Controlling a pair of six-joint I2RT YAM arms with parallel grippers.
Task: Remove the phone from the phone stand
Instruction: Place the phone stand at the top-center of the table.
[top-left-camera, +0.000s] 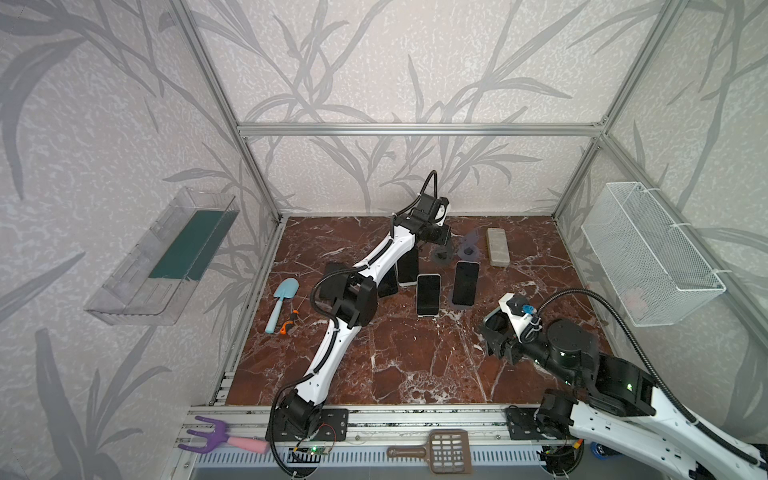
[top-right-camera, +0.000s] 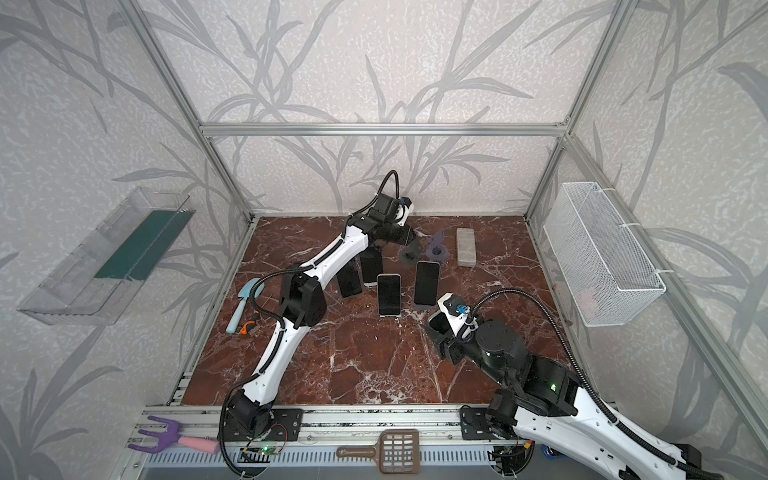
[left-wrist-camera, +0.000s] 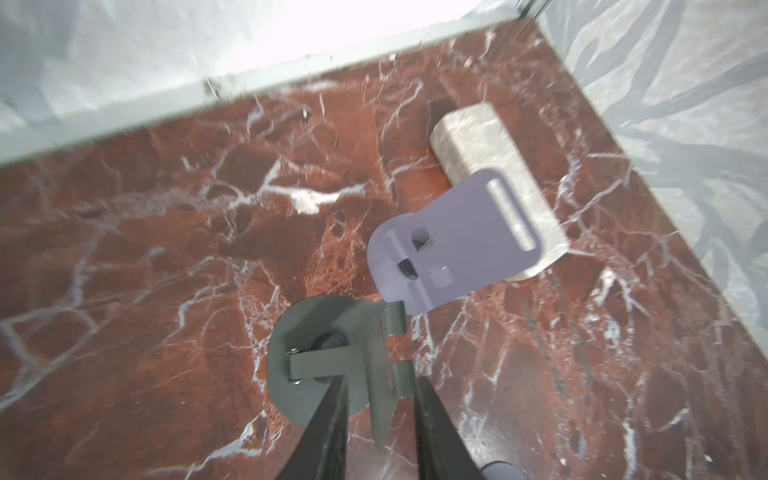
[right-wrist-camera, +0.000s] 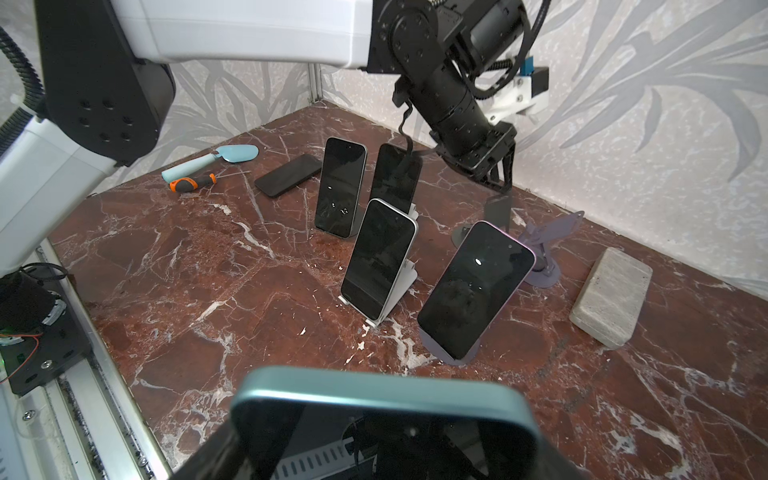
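Red-brown marble with white veins forms the tabletop (top-left-camera: 415, 365). Grey leaf-pattern wallpaper (top-left-camera: 374, 62) and an aluminium frame (top-left-camera: 415, 129) enclose it. Reference point: the grey stone block (top-left-camera: 498, 246) by the back wall. A purple stand (left-wrist-camera: 457, 241) lies just beside the block, between it and the dark grey phone stand (left-wrist-camera: 316, 328). The left gripper (left-wrist-camera: 380, 386) straddles that stand's upright plate, jaws narrowly apart. Well in front of the block, the right gripper (top-left-camera: 498, 336) clamps the teal-edged phone (right-wrist-camera: 374, 392), clear of the phone stand.
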